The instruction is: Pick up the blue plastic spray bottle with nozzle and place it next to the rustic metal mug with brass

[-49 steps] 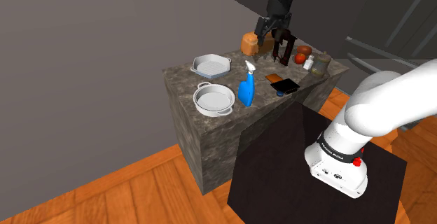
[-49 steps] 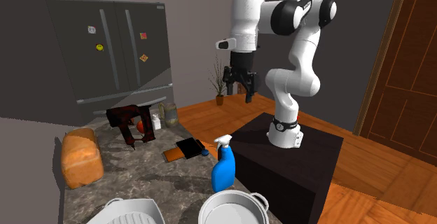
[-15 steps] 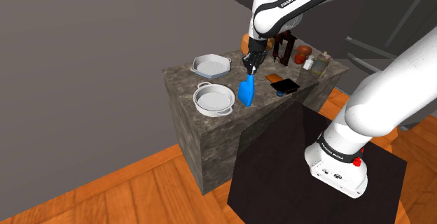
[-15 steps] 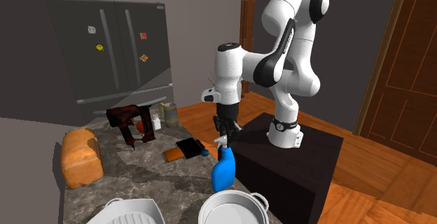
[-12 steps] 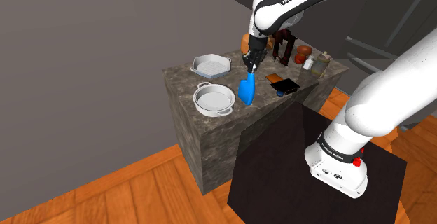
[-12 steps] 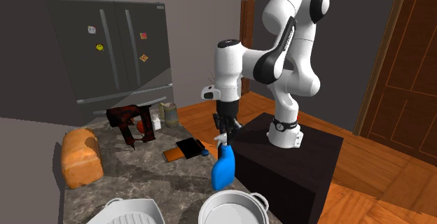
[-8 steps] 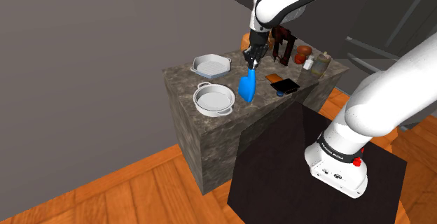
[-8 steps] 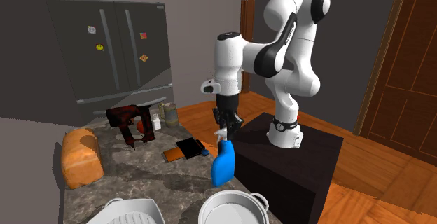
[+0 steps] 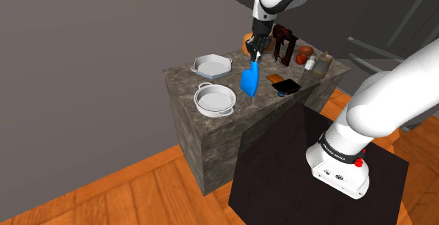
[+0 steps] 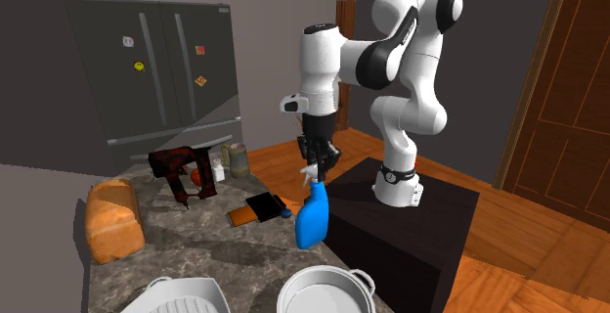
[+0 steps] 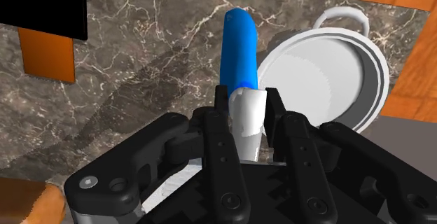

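The blue spray bottle (image 10: 313, 218) hung upright, its long axis vertical, white nozzle end uppermost and blue body pointing down at the counter (image 10: 196, 252); the nozzle tip poked toward the second exterior view's left. The hand (image 10: 315, 171) was closed on the bottle's white top, one black finger on either side; the body dangled straight below the fingers (image 11: 217, 142) and seemed clear of the marbled counter, near its edge. I counted one spray bottle; two white vessels, a round pot (image 9: 215, 99) at the shoulder view's left of the bottle and an angular dish (image 9: 211, 65) farther back; one loaf of bread (image 10: 112, 220).
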